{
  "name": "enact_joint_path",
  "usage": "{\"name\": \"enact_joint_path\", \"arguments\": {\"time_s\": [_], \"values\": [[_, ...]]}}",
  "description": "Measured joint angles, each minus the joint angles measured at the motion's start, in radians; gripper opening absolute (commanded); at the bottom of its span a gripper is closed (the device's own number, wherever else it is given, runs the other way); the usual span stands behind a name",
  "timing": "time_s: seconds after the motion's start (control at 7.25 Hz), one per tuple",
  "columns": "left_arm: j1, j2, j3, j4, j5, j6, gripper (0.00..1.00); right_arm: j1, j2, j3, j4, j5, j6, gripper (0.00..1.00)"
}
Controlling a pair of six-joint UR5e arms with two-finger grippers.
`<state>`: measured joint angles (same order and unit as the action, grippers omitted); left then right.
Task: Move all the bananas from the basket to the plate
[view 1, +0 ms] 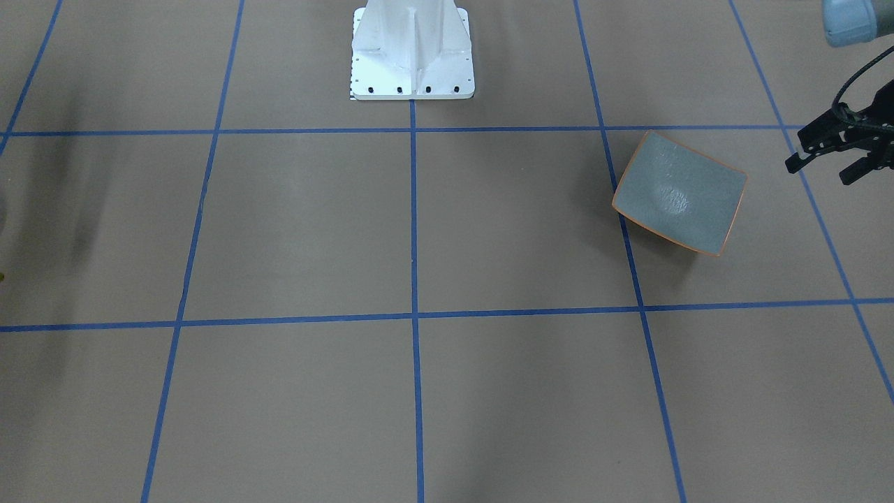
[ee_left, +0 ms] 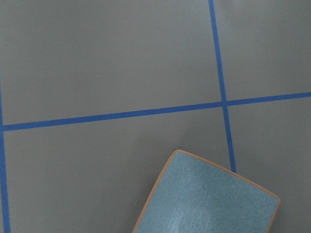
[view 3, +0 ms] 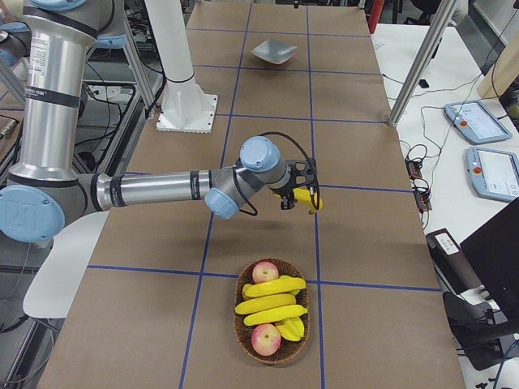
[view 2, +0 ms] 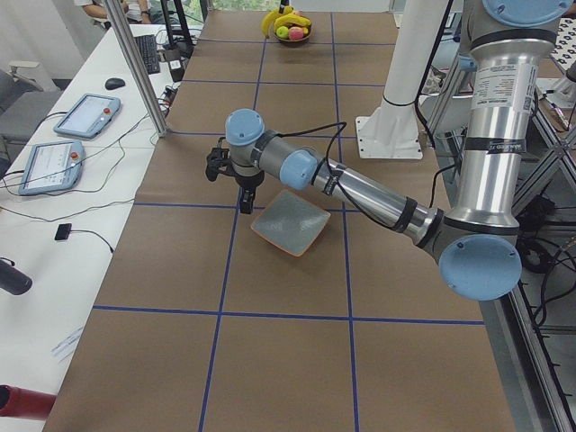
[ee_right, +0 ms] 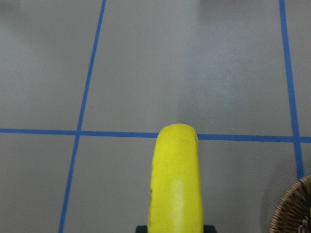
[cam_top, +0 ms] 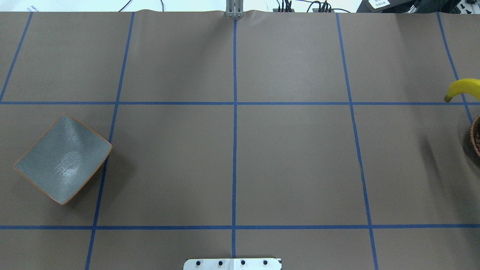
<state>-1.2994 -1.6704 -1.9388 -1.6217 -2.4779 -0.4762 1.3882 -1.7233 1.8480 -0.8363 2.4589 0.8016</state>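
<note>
My right gripper (view 3: 302, 194) is shut on a yellow banana (view 3: 308, 197) and holds it above the table, beyond the basket (view 3: 272, 344). The banana fills the lower middle of the right wrist view (ee_right: 177, 184) and shows at the right edge of the overhead view (cam_top: 463, 88). Three more bananas (view 3: 268, 304) lie in the basket. The grey-green plate (view 1: 681, 192) with an orange rim is empty; it also shows in the overhead view (cam_top: 63, 159). My left gripper (view 1: 821, 170) is open and empty, hovering beside the plate.
Two red apples (view 3: 265, 339) lie in the basket with the bananas. The basket's rim shows at the right edge of the overhead view (cam_top: 475, 135). The white robot base (view 1: 412, 52) stands at the table's near middle. Blue tape lines grid the brown table.
</note>
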Motion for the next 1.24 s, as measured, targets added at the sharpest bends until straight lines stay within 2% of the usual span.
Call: {"name": "enact_joint_path", "arguments": {"time_s": [0.41,0.69,0.83,0.97,1.24], "values": [[0.093,-0.155,0.061,-0.001,0.003,-0.176,0.99,-0.119,0.139,-0.004,0.044,0.007,0.276,0.00],[0.166,-0.278,0.102,-0.002,0.007,-0.325,0.99,-0.199,0.257,-0.004,0.051,-0.037,0.482,0.00],[0.205,-0.325,0.111,-0.002,0.009,-0.401,0.99,-0.260,0.323,-0.003,0.056,-0.102,0.602,0.00],[0.244,-0.373,0.125,-0.003,0.011,-0.476,0.99,-0.346,0.379,-0.002,0.081,-0.205,0.733,0.00],[0.302,-0.477,0.180,-0.003,0.013,-0.604,0.99,-0.569,0.445,0.002,0.190,-0.499,0.959,0.00]]}}
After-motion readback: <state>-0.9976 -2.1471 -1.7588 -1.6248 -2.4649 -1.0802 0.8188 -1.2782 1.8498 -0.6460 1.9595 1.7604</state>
